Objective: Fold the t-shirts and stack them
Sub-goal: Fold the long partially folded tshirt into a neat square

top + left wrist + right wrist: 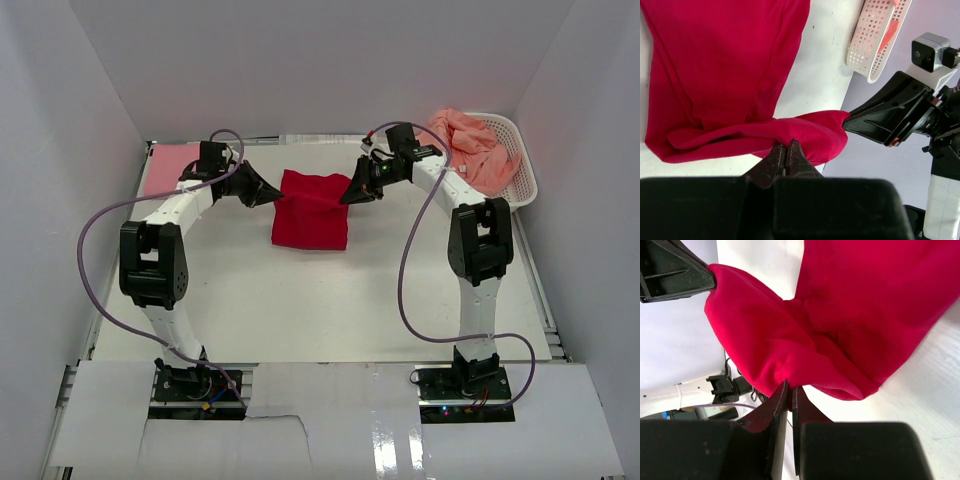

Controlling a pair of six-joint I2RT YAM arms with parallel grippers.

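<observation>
White worktop (300, 300) | red t-shirt (312, 225) centred, toward far side | I have left hand (275, 195) pinching its left edge | right hand (348, 195) pinching its right edge | salmon t-shirts (468, 145) heaped in basket (525, 185), far right

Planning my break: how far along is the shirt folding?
Done, apparently: the pink t-shirt lies flat at the far left. In hand: the left gripper and right gripper pinch the red t-shirt, mid-fold. Remaining: salmon t-shirts heaped in the basket, unfolded.
</observation>
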